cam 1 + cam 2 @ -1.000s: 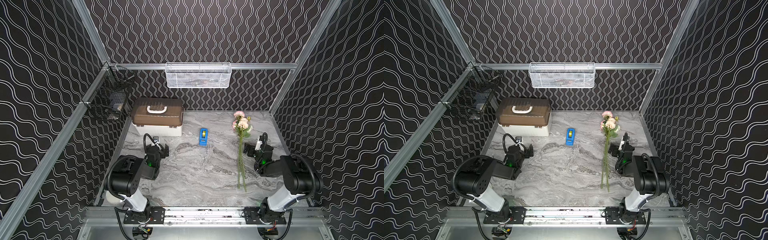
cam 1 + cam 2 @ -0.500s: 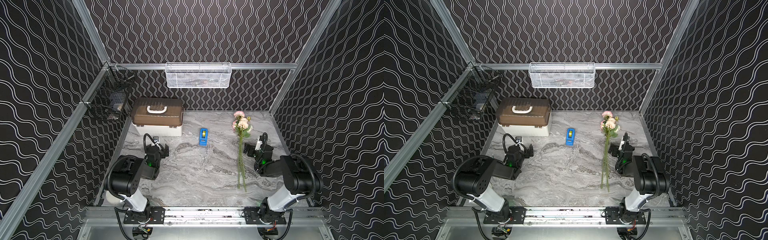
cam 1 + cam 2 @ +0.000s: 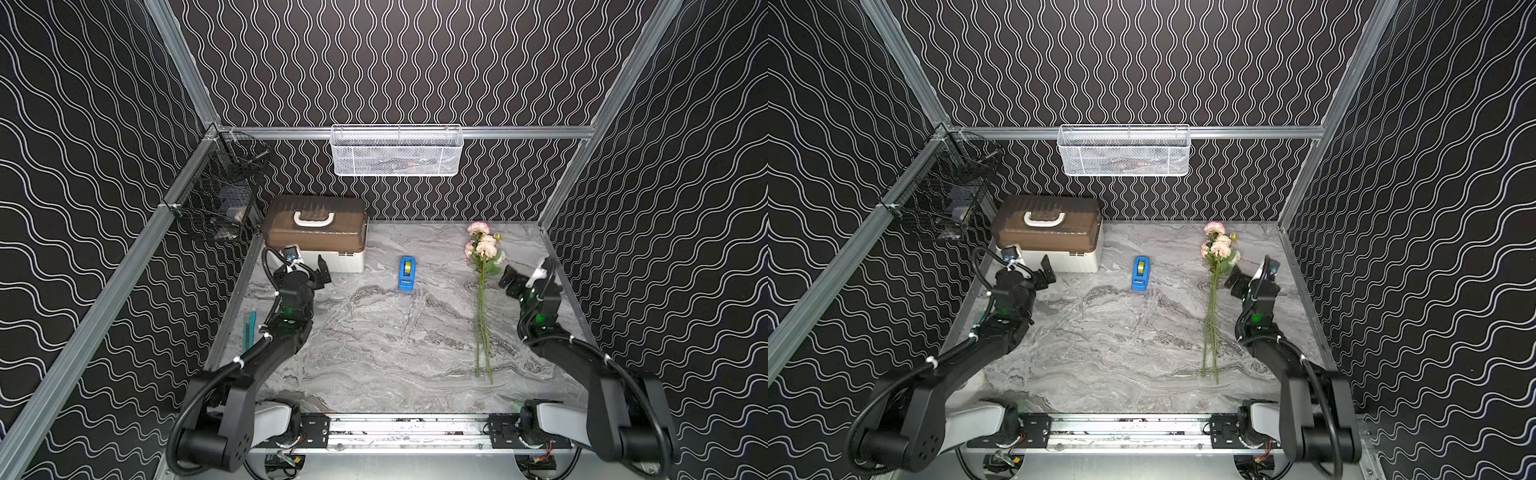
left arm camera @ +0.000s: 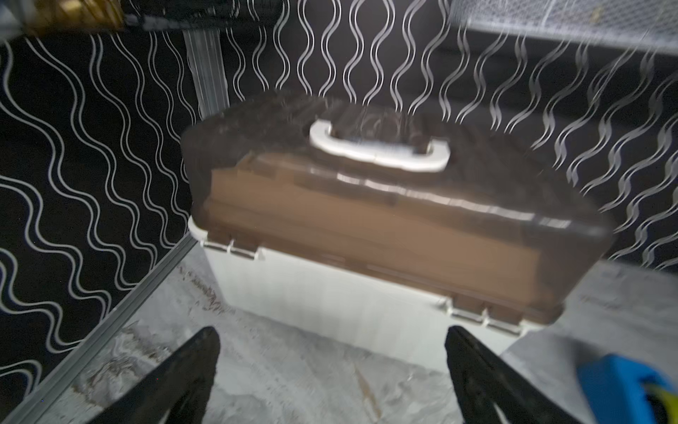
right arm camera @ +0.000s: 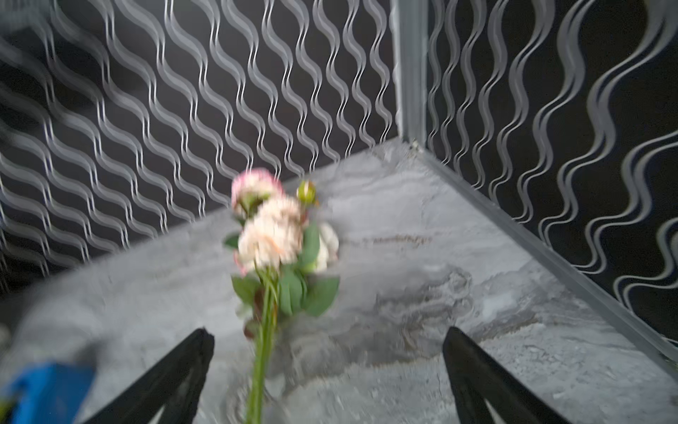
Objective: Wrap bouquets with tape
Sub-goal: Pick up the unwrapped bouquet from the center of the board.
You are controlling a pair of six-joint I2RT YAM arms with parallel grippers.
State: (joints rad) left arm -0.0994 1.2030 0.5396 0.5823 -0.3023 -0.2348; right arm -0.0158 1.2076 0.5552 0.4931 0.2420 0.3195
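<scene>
Blue tape dispenser [image 3: 407, 273] is noted standing between the grippers, untouched. The left gripper [image 4: 330, 341] and right gripper [image 5: 328, 337] are spread wide, nothing gripped. The bouquet [image 3: 482, 299] is laid just beside the right gripper, stems unbound. Wrapping is judged not begun.

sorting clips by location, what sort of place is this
Most likely a robot test cell, not a home or shop: black wall panels with white wavy lines on a bare aluminium frame enclose a grey marble-look tabletop, with two black robot arms mounted on a metal rail at its front.
</scene>
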